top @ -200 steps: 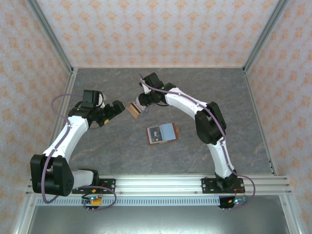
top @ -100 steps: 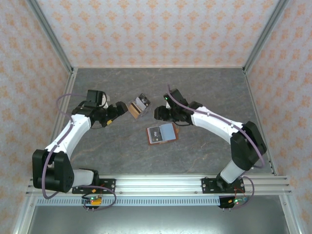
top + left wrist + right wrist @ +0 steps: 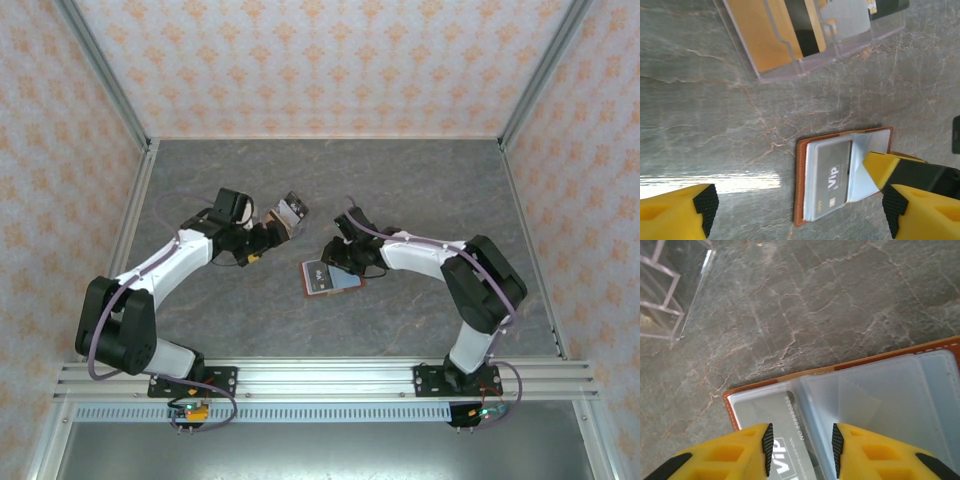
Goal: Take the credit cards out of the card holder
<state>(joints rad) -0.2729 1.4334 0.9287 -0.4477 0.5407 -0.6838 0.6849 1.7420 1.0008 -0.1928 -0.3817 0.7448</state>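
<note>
The card holder [image 3: 333,276] lies open at the middle of the counter [image 3: 420,180], long axis about 9-to-3 o'clock, at 5 o'clock from a clear stand [image 3: 284,216]. The left wrist view adds its VIP card [image 3: 832,182] — left hand [image 3: 800,212] released wide; right hand [image 3: 801,442] narrowly parted above that card.

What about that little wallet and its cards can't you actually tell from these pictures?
- Small print on the Vip card: blurred in the left wrist view, cut by the right wrist view's bottom edge.
- Further cards in the card holder: frosted sleeves hide them.
- Cards in the clear stand: cut off by the left wrist view's top edge.
- Whether the right gripper touches the card: too small from above.
</note>
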